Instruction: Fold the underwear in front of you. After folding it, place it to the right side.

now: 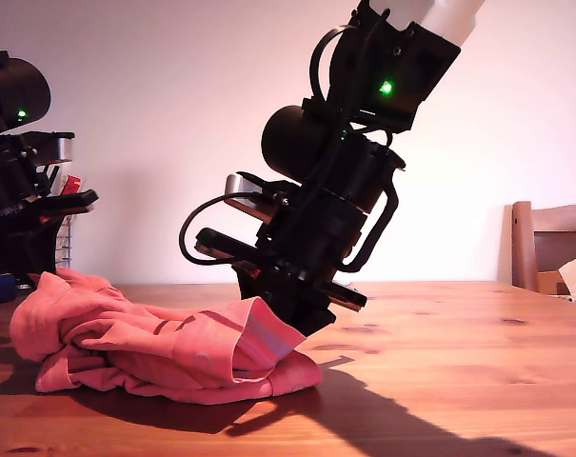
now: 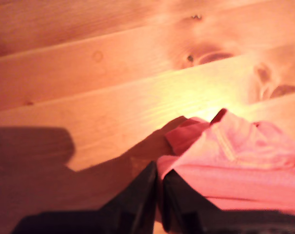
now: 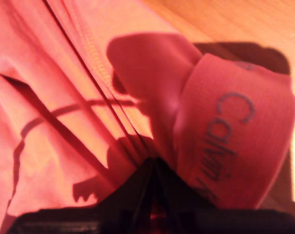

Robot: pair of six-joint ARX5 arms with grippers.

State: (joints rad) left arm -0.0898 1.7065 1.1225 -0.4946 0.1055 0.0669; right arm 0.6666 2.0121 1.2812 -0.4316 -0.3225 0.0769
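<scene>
Underwear (image 1: 154, 347): you see it bunched on the table (image 1: 459, 362), long axis running across the exterior view, from that view's left to its centre.
Waistband (image 3: 235, 141): it loops up right at my second gripper (image 1: 302, 319).
Second gripper fingers: pressed together on the cloth beside the waistband.
Second arm pose: pitched steeply down, leaning towards the exterior view's left.
First gripper (image 2: 158, 178): fingers nearly together, with a cloth edge touching them; you cannot tell whether it is pinched.
Nearer arm: judge the second.
</scene>
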